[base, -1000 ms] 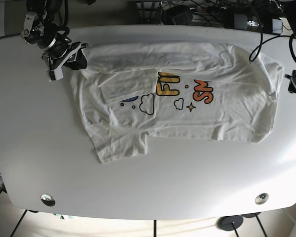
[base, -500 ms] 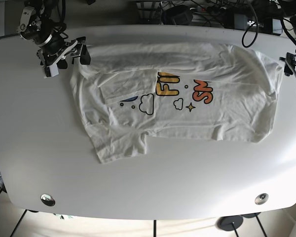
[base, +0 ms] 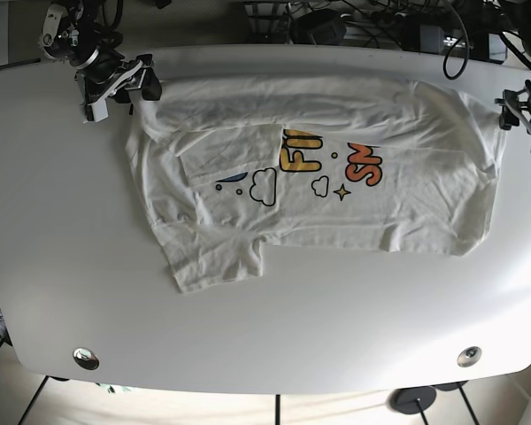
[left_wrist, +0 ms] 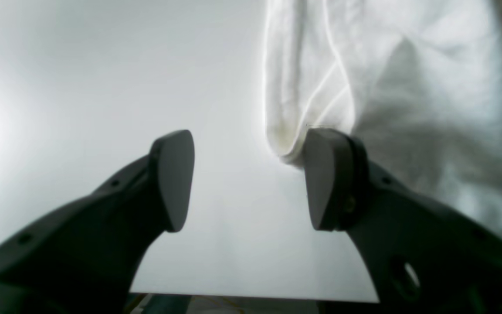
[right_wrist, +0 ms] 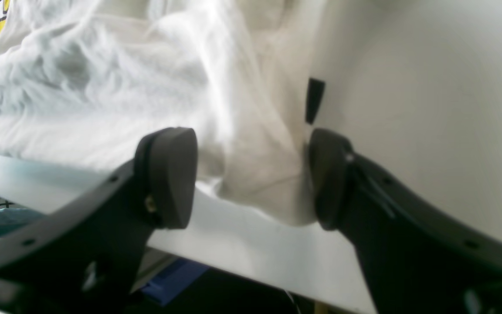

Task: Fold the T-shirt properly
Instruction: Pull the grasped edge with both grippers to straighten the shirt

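The white T-shirt (base: 336,195) lies spread on the white table (base: 265,336), print up, with its far edge folded over. My right gripper (base: 119,93) is at the shirt's far left corner. In the right wrist view it (right_wrist: 249,179) is open, with a corner of the shirt (right_wrist: 268,187) between its fingers. My left gripper (base: 522,113) is at the shirt's far right corner. In the left wrist view it (left_wrist: 251,179) is open, and a folded edge of the shirt (left_wrist: 286,139) touches the right finger (left_wrist: 329,179).
Cables and devices (base: 380,27) lie along the table's back edge. Two round metal fittings (base: 86,358) (base: 468,356) sit near the front edge. The table's edge (right_wrist: 255,261) runs just below my right gripper. A small black tab (right_wrist: 314,100) lies by the shirt.
Both arms have moved toward the table's back. The right gripper has reached the shirt's far left corner, the left gripper the far right corner. The shirt has not moved.
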